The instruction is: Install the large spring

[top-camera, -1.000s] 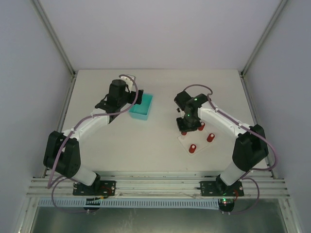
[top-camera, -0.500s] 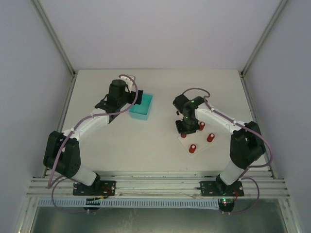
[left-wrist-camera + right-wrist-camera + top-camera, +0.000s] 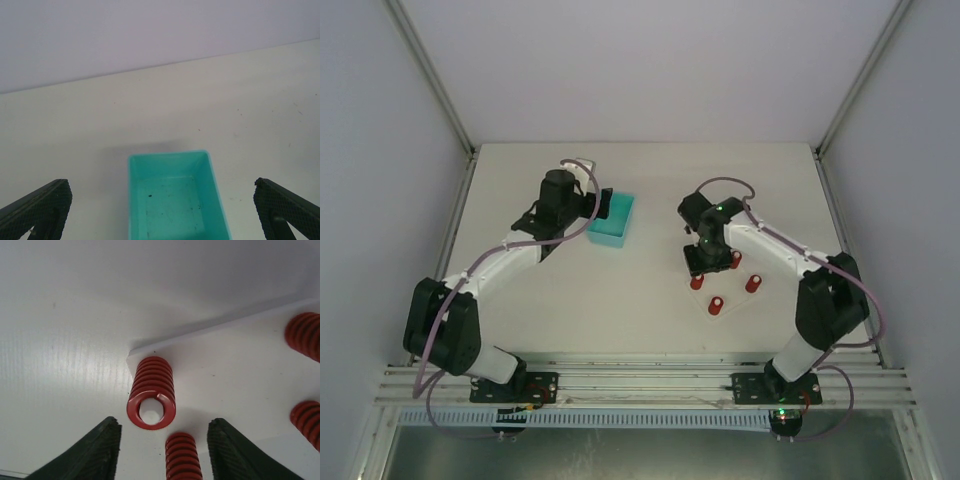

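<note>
The large red spring stands upright over a white peg at the far-left corner of the white plate. My right gripper is open, just behind and above the spring, touching nothing. In the top view the right gripper hangs over the plate's far-left part and the spring shows just in front of it. My left gripper is open and empty, hovering by the far-left edge of the teal bin.
Three more red springs stand on the plate: a narrower one nearest the jaws and two at the right. In the left wrist view the teal bin shows nothing inside. Enclosure walls ring the table.
My right gripper has drawn back from the plate's far-left spring, which now shows clear of the fingers. The left arm shifted slightly left by the bin.
</note>
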